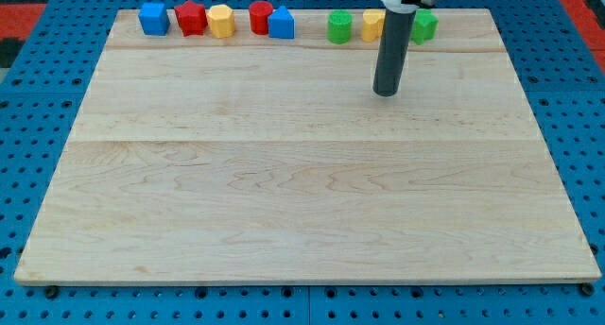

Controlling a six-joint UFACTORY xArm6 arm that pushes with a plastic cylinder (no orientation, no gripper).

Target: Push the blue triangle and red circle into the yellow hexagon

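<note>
The blue triangle (pixel 281 24) sits at the view's top, touching the red circle (pixel 260 16) on its left. The yellow hexagon (pixel 220 21) stands a little further left, next to a red star (pixel 191 18). My tip (pixel 386 92) rests on the board to the right of these blocks and a little below the row, apart from all of them. The rod rises in front of a yellow block (pixel 372 25).
A blue cube (pixel 153 19) is at the top left. A green cylinder (pixel 339 27) and a green block (pixel 424 25) flank the rod at the top right. The wooden board (pixel 302 193) lies on a blue pegboard table (pixel 28 127).
</note>
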